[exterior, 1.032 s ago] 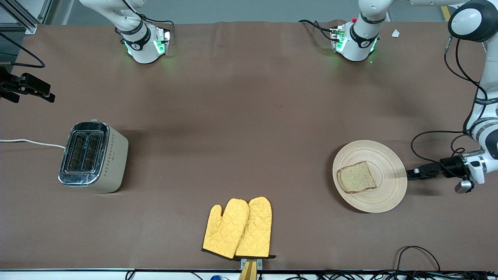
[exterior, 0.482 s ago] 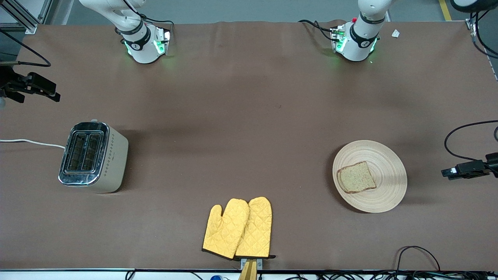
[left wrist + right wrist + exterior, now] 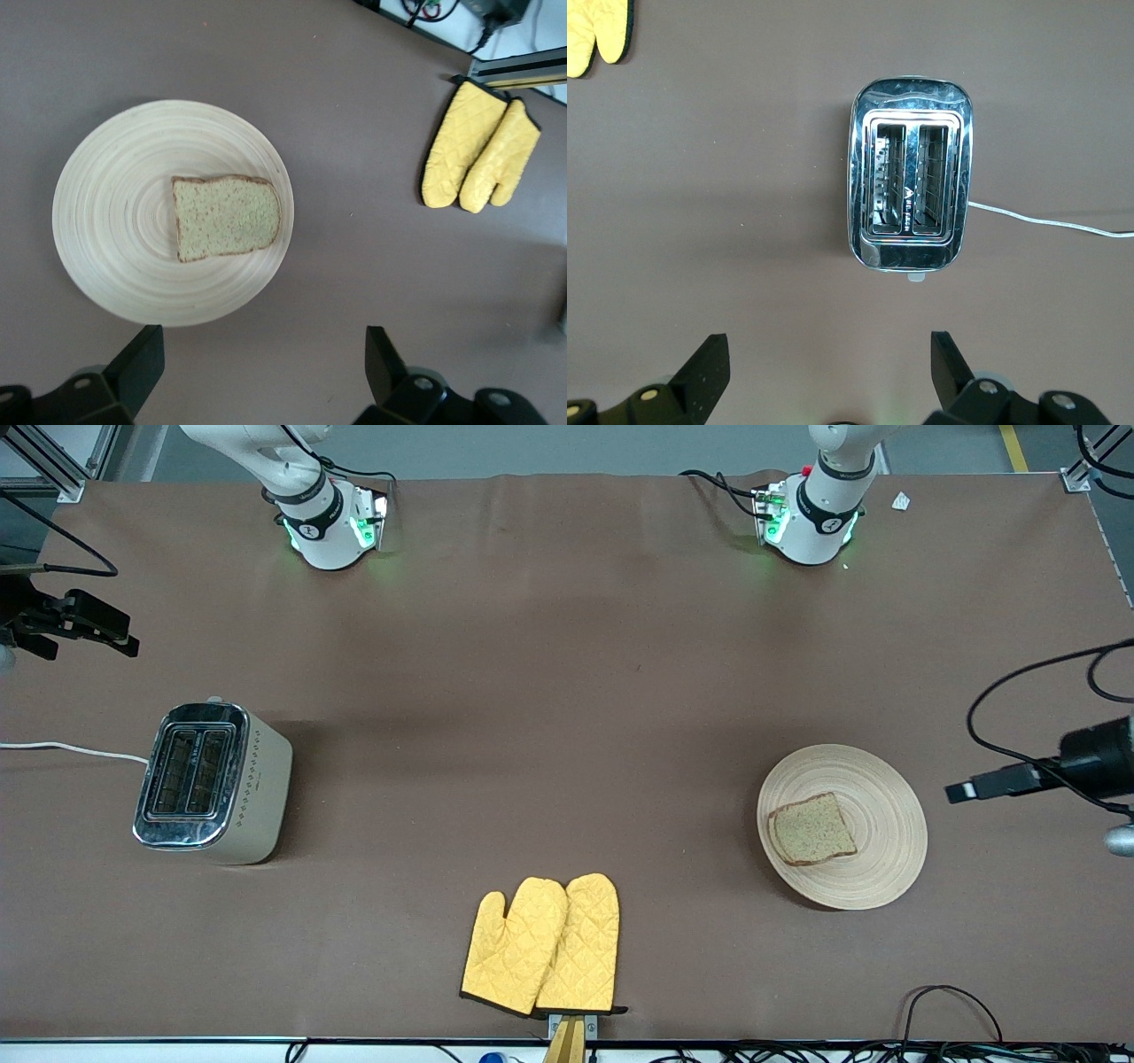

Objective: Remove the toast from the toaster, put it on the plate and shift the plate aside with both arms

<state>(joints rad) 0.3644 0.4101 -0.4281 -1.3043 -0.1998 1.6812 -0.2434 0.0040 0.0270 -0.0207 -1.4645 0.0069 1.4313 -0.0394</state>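
The left hand (image 3: 257, 372) hangs in the air over the bench (image 3: 567, 691) at the left arm's end, beside the plate (image 3: 886, 850) and clear of it, fingers spread wide and holding nothing. The right hand (image 3: 824, 372) is likewise wide open and empty (it hangs beside the toaster (image 3: 213, 782), at the right arm's end). The toast (image 3: 811, 829) lies flat on the plate. Two yellow oven mitts (image 3: 542, 945) lie side by side, touching, nearer the front camera, between toaster and plate. Both arms are mostly cut off at the edges of the front view.
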